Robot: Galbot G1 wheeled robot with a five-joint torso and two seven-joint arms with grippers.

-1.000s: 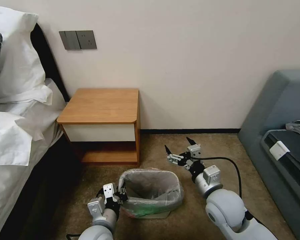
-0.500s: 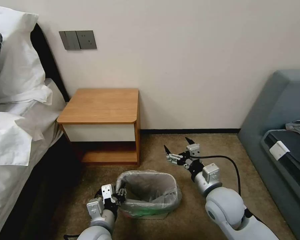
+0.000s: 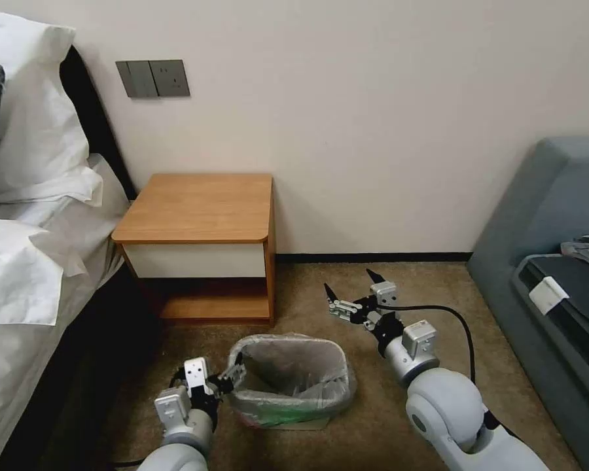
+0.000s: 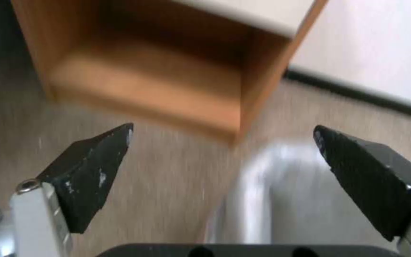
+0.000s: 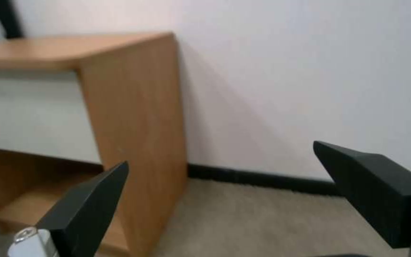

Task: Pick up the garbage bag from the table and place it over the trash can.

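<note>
The garbage bag (image 3: pixel 294 383), thin grey plastic with some green low on its side, lines the trash can and folds over its rim; only the can's cream foot (image 3: pixel 311 424) shows beneath. The can stands on the carpet in front of the table (image 3: pixel 199 206). My left gripper (image 3: pixel 229 377) is open just beside the can's left rim, holding nothing. In the left wrist view its fingers (image 4: pixel 222 132) spread wide, with the bag's rim (image 4: pixel 282 200) by one finger and the table's shelf (image 4: pixel 143 82) beyond. My right gripper (image 3: pixel 350 282) hovers open behind the can, also (image 5: pixel 220 152) facing the table's side (image 5: pixel 134 107).
A bed with white pillows (image 3: pixel 26 261) runs along the left. A grey sofa (image 3: pixel 556 261) fills the right side, with a small white object on its seat. Brown carpet (image 3: pixel 406 288) lies between the table and the sofa.
My left gripper has let go of the bag's rim, opened and drawn back to the left. The bag and can shifted slightly left. The right arm has barely moved.
</note>
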